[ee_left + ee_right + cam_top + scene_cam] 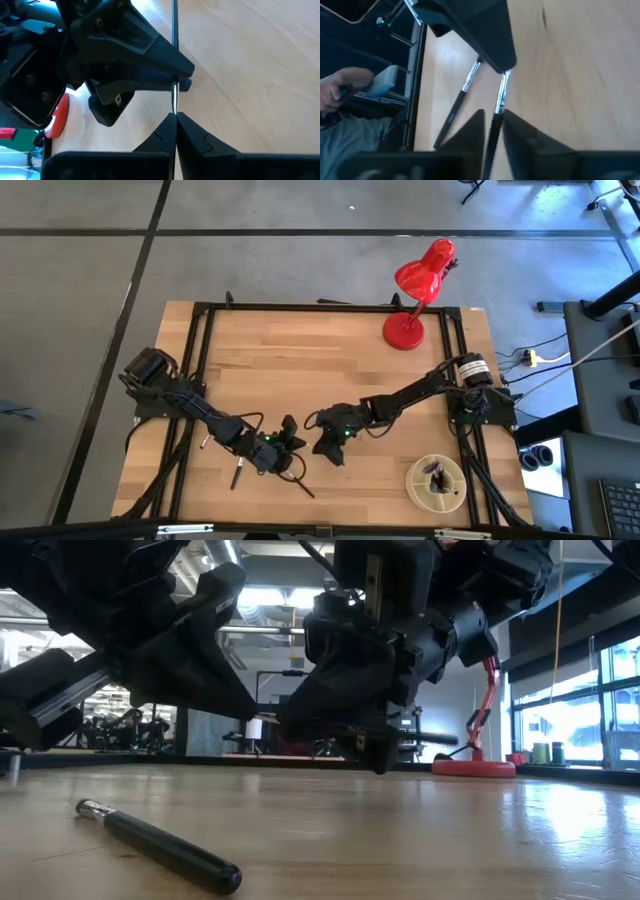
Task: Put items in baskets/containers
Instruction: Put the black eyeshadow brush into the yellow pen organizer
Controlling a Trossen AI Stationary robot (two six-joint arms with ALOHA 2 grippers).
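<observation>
Both grippers meet mid-bench, toward the front edge, on one makeup brush (174, 97). The left gripper (175, 120) is pinched fully closed on one end of it. The right gripper (492, 120) has its fingers around the dark handle, though I can't tell if they're actually clamped or still a bit apart. A second brush (457, 105) lies flat just beside the shared one. The cream divided dish (436, 483) sits near the front right corner with a few brushes in it. The red desk lamp (418, 292) stands at the back edge.
</observation>
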